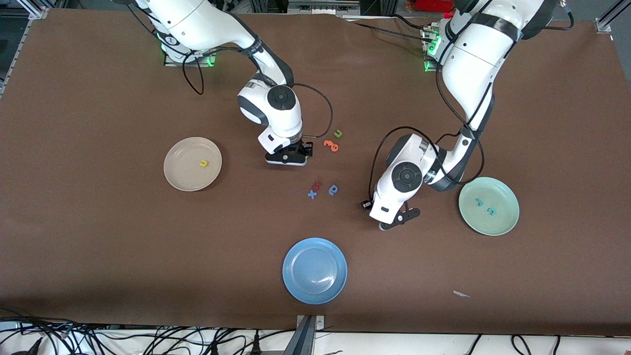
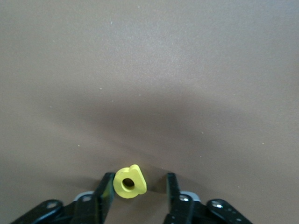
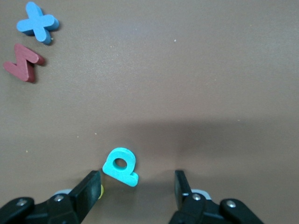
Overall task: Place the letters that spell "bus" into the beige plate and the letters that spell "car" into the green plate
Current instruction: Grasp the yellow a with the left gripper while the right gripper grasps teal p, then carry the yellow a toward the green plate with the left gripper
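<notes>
A round bright blue plate sits by the middle of the brown table's camera-side edge. Between it and the green plate, the left gripper is low over the cloth. Its jaws stand narrowly apart around a yellow blocky foam "a", which touches one finger with a gap to the other. The round pale mint-green plate, toward the left arm's end, holds two teal foam letters. Mid-table lie a blue foam "x", a red zigzag letter and a darker blue rounded letter. The round beige plate, toward the right arm's end, carries a yellow foam "u". The right gripper, jaws wide, straddles a teal-blue foam "b". Farthest lie orange letters and a green "u".
</notes>
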`<state>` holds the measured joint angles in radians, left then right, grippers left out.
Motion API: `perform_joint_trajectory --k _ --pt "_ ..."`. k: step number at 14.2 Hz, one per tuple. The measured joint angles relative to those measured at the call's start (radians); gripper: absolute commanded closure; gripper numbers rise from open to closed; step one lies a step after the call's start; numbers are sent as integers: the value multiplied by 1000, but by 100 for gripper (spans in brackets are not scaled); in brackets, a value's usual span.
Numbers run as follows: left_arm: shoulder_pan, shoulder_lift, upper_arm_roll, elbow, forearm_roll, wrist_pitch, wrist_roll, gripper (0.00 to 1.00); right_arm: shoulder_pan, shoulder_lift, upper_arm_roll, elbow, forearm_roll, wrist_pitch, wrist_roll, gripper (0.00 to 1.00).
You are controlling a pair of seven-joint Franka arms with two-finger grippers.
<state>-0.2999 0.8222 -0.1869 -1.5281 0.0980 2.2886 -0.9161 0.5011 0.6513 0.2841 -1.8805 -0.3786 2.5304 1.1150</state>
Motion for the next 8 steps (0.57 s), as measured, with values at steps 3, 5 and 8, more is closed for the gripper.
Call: perform_joint_trajectory --k 3,5,8 --pt "0 0 0 1 2 1 0 58 -1 -4 -4 16 -6 -5 0 26" --pt "0 0 1 2 8 1 0 62 -2 -6 -8 26 -7 -10 0 26" --pt "0 0 2 3 13 3 0 69 -2 -5 -9 27 -7 -15 0 26"
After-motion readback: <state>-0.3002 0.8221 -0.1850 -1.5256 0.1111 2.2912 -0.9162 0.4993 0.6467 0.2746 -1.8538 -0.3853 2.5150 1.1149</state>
